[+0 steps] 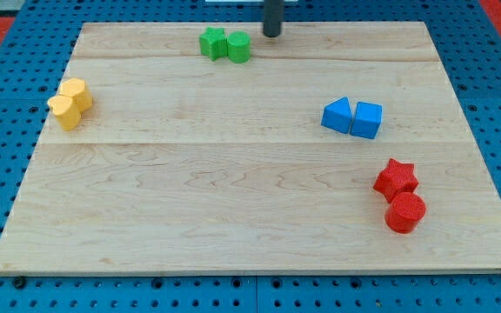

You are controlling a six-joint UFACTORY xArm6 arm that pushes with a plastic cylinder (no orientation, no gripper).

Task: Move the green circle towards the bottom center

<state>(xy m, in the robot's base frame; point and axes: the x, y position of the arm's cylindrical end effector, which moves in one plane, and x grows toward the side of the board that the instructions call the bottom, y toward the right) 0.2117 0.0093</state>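
Observation:
The green circle (pixel 239 47) stands near the view's top edge of the wooden board (pixel 233 191), a little left of centre. A green star (pixel 213 42) touches its left side. My tip (pixel 272 34) is down on the board just to the right of the green circle and slightly above it, with a small gap between them. The rod rises out of the view's top.
Two yellow blocks (pixel 70 103) sit together at the view's left edge. A blue triangle (pixel 337 115) and a blue cube (pixel 366 119) sit side by side at the right. A red star (pixel 396 178) and a red circle (pixel 404 212) sit at the lower right.

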